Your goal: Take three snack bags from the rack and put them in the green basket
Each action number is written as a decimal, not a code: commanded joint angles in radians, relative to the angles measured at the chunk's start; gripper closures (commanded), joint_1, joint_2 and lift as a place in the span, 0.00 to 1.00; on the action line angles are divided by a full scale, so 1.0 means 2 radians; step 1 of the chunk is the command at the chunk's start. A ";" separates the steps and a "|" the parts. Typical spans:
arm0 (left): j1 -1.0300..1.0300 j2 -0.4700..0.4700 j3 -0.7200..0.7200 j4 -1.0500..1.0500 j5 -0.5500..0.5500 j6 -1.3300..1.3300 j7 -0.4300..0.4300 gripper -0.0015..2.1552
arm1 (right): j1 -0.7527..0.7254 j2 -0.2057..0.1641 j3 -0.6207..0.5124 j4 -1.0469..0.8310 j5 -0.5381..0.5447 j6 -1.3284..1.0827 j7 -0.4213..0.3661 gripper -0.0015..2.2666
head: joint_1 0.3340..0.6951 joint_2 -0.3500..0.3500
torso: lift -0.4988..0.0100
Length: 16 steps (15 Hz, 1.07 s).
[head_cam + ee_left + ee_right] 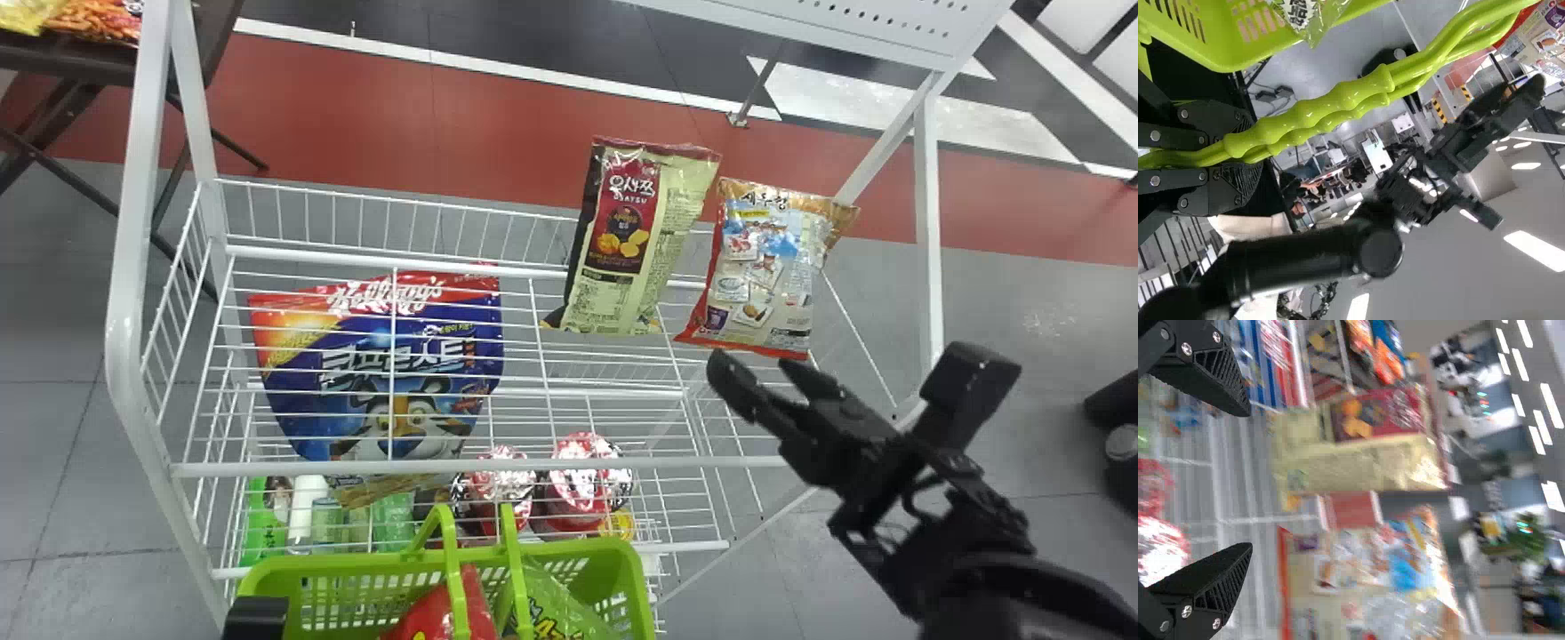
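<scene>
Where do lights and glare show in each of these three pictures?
Head view: white glare on the red wrapped items low in the rack. Left wrist view: bright ceiling lights, glossy highlights along the green basket's handles. Right wrist view: rows of ceiling lights, shine on the cream-and-red snack bag, strong white glare on the red wrapped items.

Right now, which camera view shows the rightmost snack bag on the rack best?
Head view: it shows the rightmost snack bag top to bottom. Right wrist view has it closer but cut by the picture's edge; left wrist view catches part of it in a corner.
</scene>
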 commanded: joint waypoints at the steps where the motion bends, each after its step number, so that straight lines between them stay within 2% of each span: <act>1: 0.000 0.000 0.000 0.002 -0.002 0.000 0.001 0.54 | -0.072 0.000 0.006 0.068 0.050 -0.027 0.000 0.06 | 1.00 0.00 | 0.97; 4: 0.000 0.001 0.002 0.002 0.000 0.000 0.002 0.54 | -0.132 0.000 0.022 0.140 0.116 -0.082 -0.040 0.06 | 1.00 0.00 | 0.97; 7: 0.000 0.002 0.005 0.002 0.000 0.000 0.002 0.54 | -0.183 -0.003 0.026 0.209 0.163 -0.119 -0.065 0.06 | 1.00 0.00 | 0.97; 9: 0.000 0.002 0.005 0.002 0.000 0.002 0.003 0.54 | -0.197 -0.009 0.030 0.243 0.178 -0.149 -0.093 0.06 | 1.00 0.00 | 0.97; 11: -0.001 0.002 0.005 0.002 0.000 0.002 0.004 0.54 | -0.207 -0.018 0.037 0.266 0.186 -0.149 -0.095 0.06 | 1.00 0.00 | 0.97; 12: -0.001 0.002 0.005 0.002 0.000 0.002 0.004 0.54 | -0.209 -0.018 0.037 0.268 0.190 -0.148 -0.093 0.15 | 1.00 0.00 | 0.97; 14: -0.006 0.001 0.005 0.004 0.000 0.005 0.006 0.54 | -0.199 -0.020 0.042 0.259 0.183 -0.146 -0.091 0.85 | 1.00 0.00 | 0.97; 16: -0.010 0.001 0.005 0.005 0.000 0.008 0.006 0.54 | -0.178 -0.019 0.042 0.239 0.168 -0.165 -0.086 0.90 | 1.00 0.00 | 0.97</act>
